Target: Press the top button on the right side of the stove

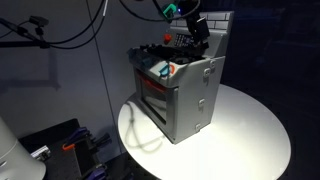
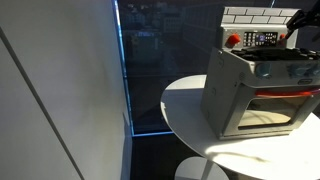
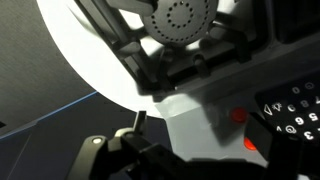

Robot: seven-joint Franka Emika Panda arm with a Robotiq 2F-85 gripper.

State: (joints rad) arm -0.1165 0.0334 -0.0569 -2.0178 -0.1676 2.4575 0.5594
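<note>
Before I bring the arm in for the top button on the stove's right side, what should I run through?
1. Stove upright on the table: ok.
2. Gripper up over the stove's back end: ok.
3. Button panel visible in the wrist view: ok.
4. Panel centred in the wrist view: not ok, it sits at the right edge.
5. Top button told apart from the others: ok.
6. Gripper open or shut: cannot tell.

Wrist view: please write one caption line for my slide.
Wrist camera looks down on the toy stove, with its round burner and button panel, standing on a white round table.
</note>
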